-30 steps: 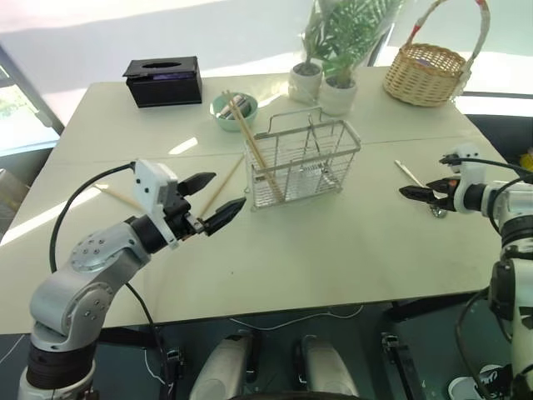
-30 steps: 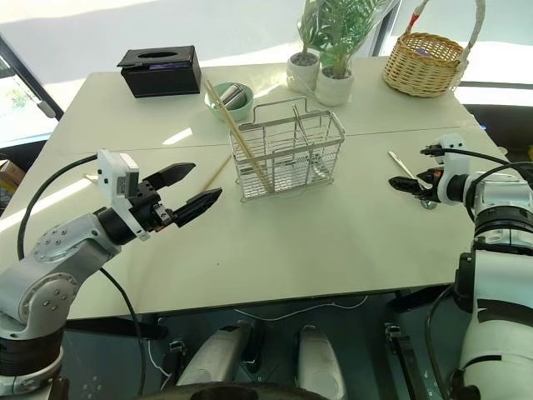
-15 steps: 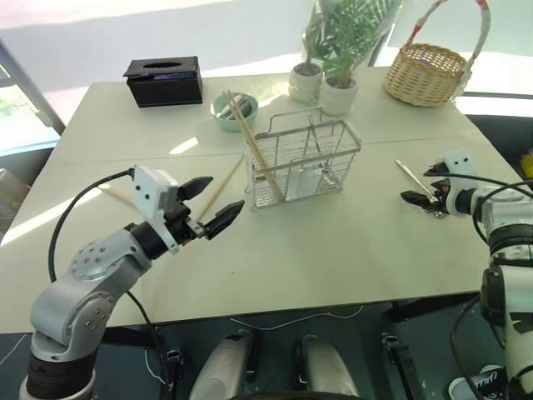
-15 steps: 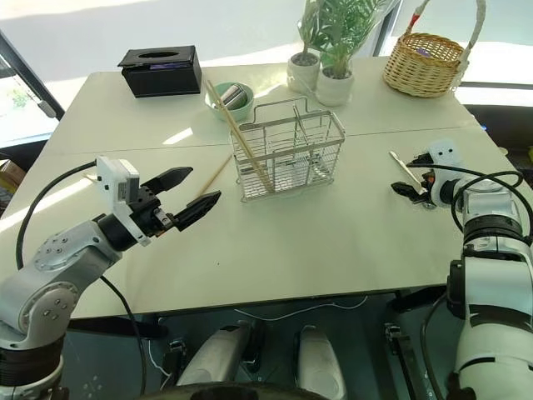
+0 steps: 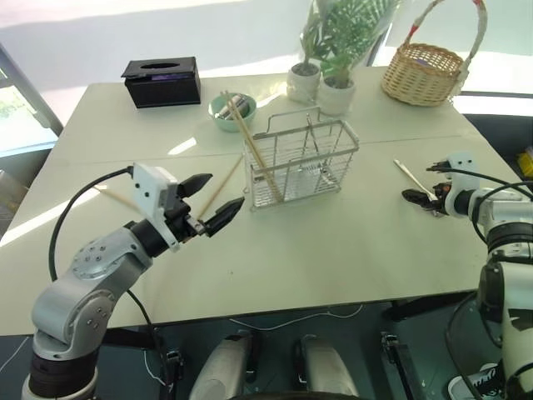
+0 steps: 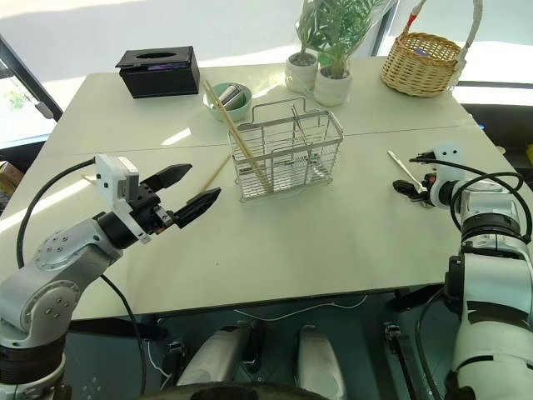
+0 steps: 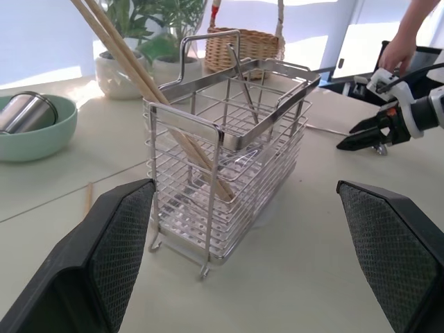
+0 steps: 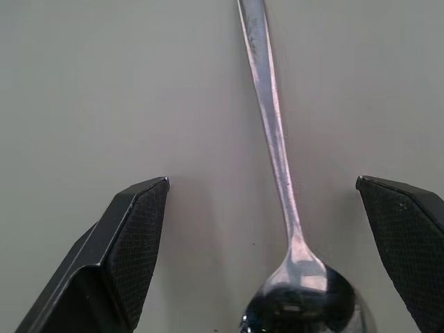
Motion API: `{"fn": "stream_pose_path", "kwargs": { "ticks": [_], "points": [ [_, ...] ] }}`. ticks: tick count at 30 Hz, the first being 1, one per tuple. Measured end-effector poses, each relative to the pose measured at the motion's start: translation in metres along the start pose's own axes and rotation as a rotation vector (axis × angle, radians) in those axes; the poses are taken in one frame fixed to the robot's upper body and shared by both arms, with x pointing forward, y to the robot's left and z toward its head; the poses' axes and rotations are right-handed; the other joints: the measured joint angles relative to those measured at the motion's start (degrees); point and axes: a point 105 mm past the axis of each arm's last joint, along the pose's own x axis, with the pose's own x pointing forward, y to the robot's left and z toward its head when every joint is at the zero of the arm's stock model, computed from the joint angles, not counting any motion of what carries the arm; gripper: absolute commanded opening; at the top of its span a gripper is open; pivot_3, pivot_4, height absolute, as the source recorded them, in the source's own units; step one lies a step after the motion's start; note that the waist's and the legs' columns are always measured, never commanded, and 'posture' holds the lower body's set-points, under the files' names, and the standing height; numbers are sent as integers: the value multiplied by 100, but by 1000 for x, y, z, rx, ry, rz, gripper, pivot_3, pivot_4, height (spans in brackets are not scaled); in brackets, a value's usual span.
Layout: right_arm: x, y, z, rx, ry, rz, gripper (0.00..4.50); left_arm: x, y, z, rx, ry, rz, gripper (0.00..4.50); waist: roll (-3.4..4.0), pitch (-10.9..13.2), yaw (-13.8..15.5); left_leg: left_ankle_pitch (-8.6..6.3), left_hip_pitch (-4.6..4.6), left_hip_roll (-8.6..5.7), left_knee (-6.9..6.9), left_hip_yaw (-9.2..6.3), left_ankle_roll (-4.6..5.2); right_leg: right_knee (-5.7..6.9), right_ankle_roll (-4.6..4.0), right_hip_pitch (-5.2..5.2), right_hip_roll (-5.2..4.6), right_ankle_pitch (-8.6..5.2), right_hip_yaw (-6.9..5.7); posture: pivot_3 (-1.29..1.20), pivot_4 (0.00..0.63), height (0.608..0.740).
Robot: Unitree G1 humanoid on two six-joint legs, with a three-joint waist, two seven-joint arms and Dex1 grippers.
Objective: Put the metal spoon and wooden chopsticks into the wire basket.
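Status check, task partly done as far as visible. The wire basket (image 5: 303, 162) stands upright near the middle of the surface (image 5: 333, 250). Wooden chopsticks (image 5: 246, 137) already lean in its left-hand end compartment, tips sticking well above the rim and slanting back toward the mint-green bowl (image 5: 231, 111); the left wrist view shows at least two sticks side by side inside the grid. One more pale stick (image 5: 218, 187) lies flat on the surface just left of the basket, beyond the left gripper (image 5: 214, 202); judged to be a chopstick not yet loaded, though whether it belongs to the set I cannot confirm. The metal spoon (image 5: 414, 181) is not in the basket: it lies flat on the surface well to the right of it, handle pointing away from the robot. Right gripper (image 5: 421, 197) sits low at the spoon's bowl end, fingers spread wide on either side of the handle, nothing clasped; the right wrist view shows the spoon's bowl between the two pads with clear gaps. Left gripper hangs above the surface, fingers wide, empty, facing the basket. Remaining, by my reading: close on the spoon, carry it to the basket, then deal with the loose stick.
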Motion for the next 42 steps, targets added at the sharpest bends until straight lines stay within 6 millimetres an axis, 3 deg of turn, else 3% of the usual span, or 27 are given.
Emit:
{"fn": "stream_pose_path", "kwargs": {
  "ticks": [3, 10, 11, 22, 28, 30, 34, 42],
  "points": [
    [0, 1, 0, 12, 3, 5, 3658, -1, 1, -1, -1, 1, 10, 4500, 0, 0, 0, 0, 0, 0, 1, 0, 0, 0, 0, 0, 0, 0, 0, 0, 150, 740],
    [0, 3, 2, 21, 0, 23, 187, -1, 2, 2, 8, -14, 27, 4500, 0, 0, 0, 0, 0, 0, 1, 0, 0, 0, 0, 1, 0, 0, 0, 0, 150, 740],
    [-1, 3, 3, 19, 0, 28, 35, -2, 2, 3, 10, -17, 28, 4500, 0, 0, 2, 0, 0, 0, 1, 0, 0, 0, 0, 1, 0, 0, 0, 0, 150, 740],
    [-1, 7, 3, 43, 20, 56, 35, -1, 3, 4, 11, -26, 36, 4500, -2, -1, 5, -1, 0, 0, 4, -1, 1, 0, 1, 3, 0, 1, -2, 0, 150, 740],
    [0, 22, 12, -5, 13, 121, 35, -3, 0, 4, 27, -8, -2, 4500, 2, 2, -9, -1, 0, 0, 1, 0, 1, 0, 1, -1, 0, 0, -2, 0, 150, 740],
    [0, 30, 23, -28, -29, 133, 35, -3, -1, 5, 36, -3, -20, 4500, 8, 5, -5, -1, -3, 0, 1, 0, 1, 2, 1, -5, 0, 1, -1, 0, 150, 740],
    [-7, 47, 68, -125, -267, 57, 35, -3, 4, 7, 46, 6, -36, 4500, 10, 5, 13, 0, -19, 0, 1, -1, 0, 11, 3, -28, 0, 2, -1, 0, 150, 740],
    [-49, 89, 146, -136, -796, -68, 35, -1, 10, 5, 34, 27, -74, 4500, 9, 5, 12, 2, -27, -1, 1, 0, -3, 14, 16, -39, 1, 9, -1, 0, 150, 740]
  ]
}}
